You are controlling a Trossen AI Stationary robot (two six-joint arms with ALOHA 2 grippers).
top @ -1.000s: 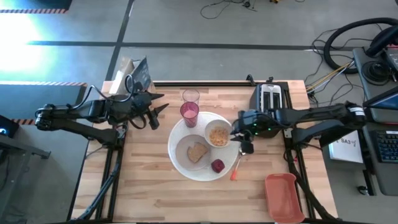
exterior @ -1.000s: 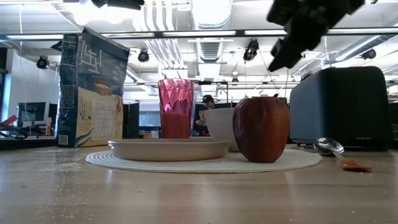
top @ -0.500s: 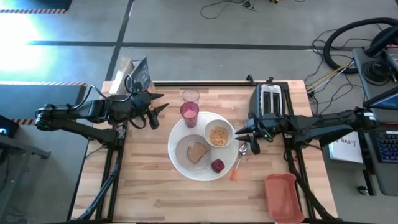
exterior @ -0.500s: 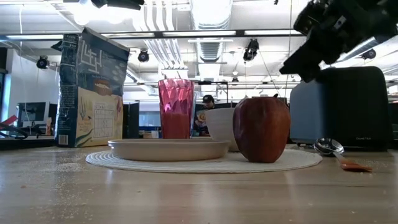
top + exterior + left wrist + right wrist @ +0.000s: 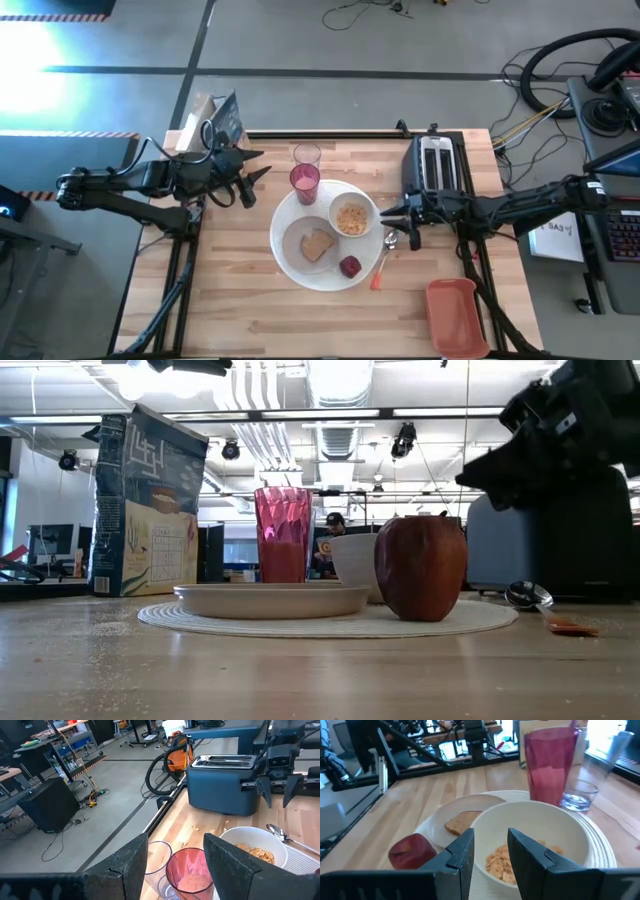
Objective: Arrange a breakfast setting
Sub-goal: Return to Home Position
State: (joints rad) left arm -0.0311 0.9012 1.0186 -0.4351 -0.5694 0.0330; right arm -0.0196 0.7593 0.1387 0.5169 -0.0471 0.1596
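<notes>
1. The left end effector point(image 5: 262, 164) is hovering over the left edge of the bench point(image 5: 225, 290), well apart from the setting. Its fingers are partly open and are holding nothing.
2. The glass point(image 5: 579, 796) and the tumbler point(image 5: 283, 535) are standing upright, just beside each other, at the back edge of the mat point(image 5: 318, 280). Both are likely slick and rigid, and the glass is fragile. Each is best gripped across the wall at mid-height.
3. The plate point(image 5: 270, 600) is lying on the left part of the mat and is carrying the toast point(image 5: 317, 243). The toast is probably light and crumbly, so it is best pinched gently by its edges.
4. The bowl point(image 5: 560, 827) is sitting on the right rear of the mat and is holding cereal. It is best taken by the rim and kept level.
5. The fruit point(image 5: 350, 266) is resting on the front of the mat, near the plate. It looks firm, smooth and liable to roll, so it is best gripped across its widest part.
6. The spoon point(image 5: 382, 262) is lying on the bench at the right edge of the mat. It is thin and flat, so the orange handle is the best place to grip it.
7. The right end effector point(image 5: 398, 225) is hanging in front of the toaster point(image 5: 434, 162), near the bowl. Its fingers are parted a little and are holding nothing.
</notes>
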